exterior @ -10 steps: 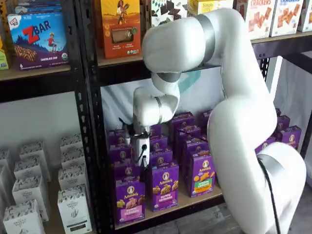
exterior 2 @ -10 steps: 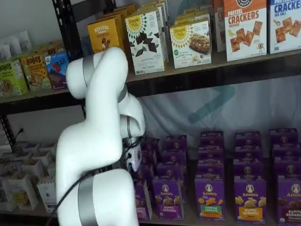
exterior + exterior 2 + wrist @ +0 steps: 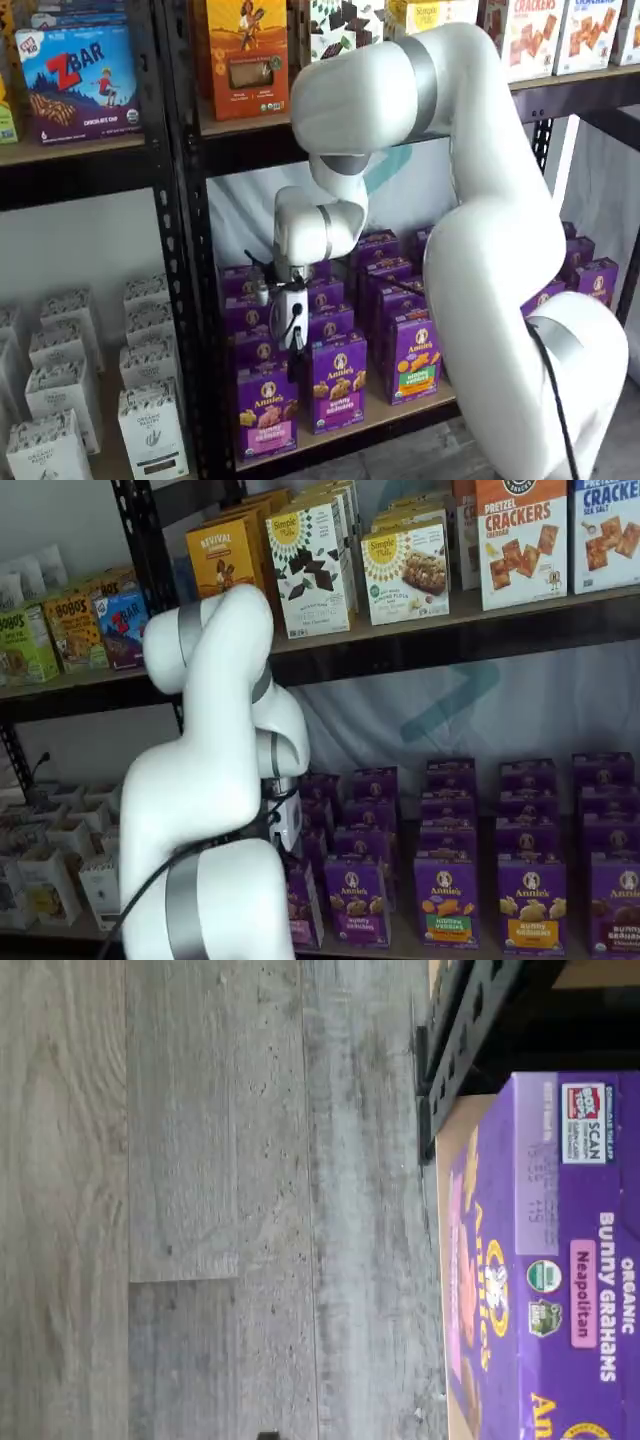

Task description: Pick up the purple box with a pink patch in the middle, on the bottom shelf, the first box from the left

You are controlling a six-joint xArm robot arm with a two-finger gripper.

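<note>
- White-bodied two-finger gripper hangs just above the front-left carton, nothing held; jaws spread wide.
- Upright purple Annie's box with pink band stands at the light wooden bottom shelf front edge.

So here's me: my arm is all glossy white plastic, chunky rounded tubes with fat bulbous joints, pretty much zero sharp edges anywhere. There's a grey band wrapped around the big upper joint and another grey ring lower down near my base, plus a thin silver one on the smaller joint near my wrist. A black cable runs down the outside of my lower section, and more thin black wires loop around my wrist. My gripper has a small white boxy body with dark bits on it, and a short black cable plugs into its face.
</note>
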